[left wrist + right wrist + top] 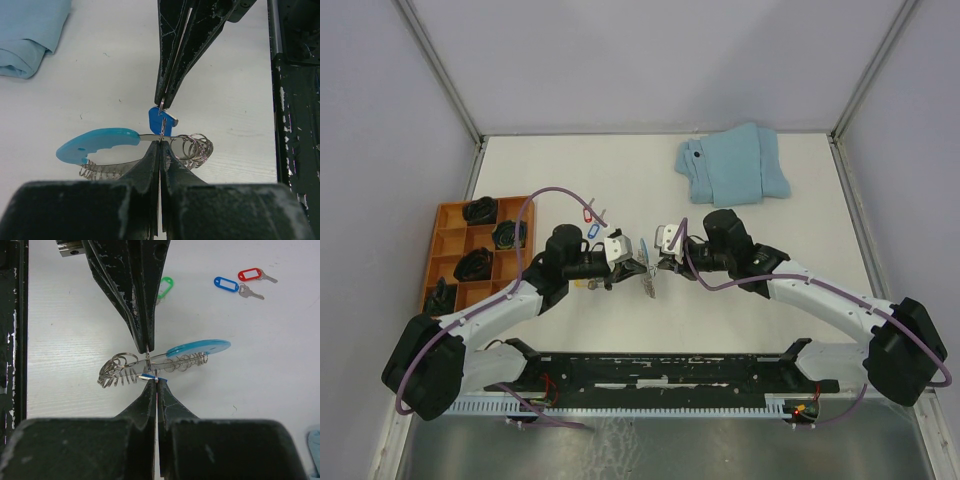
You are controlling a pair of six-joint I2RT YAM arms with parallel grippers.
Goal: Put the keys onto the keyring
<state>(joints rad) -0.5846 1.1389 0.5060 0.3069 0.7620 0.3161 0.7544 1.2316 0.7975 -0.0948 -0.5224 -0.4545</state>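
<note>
- Left wrist view: the left gripper is clenched on the thin metal of the keyring. It holds the keyring between the two arms, well above the table.
- The right gripper faces it from opposite. It is pinched tight on the little ring of a blue tag, and the tag hangs touching the keyring's wire.
- Whether that little ring is already threaded onto the wire or only pressed against it, I cannot tell. The two sets of fingertips meet right at that spot.
- A bunch of small rings sits at one end of the keyring. No other coloured tag shows on the loop, so I judge that no key is finished yet.
- Right wrist view: three keys lie loose on the table, well apart from the keyring. They are the green-tag key, the blue-tag key and the red-tag key.
- My judgement is that the task is at an early stage. The first key is at the threading step, and at least three more still have to be picked up and threaded.
</note>
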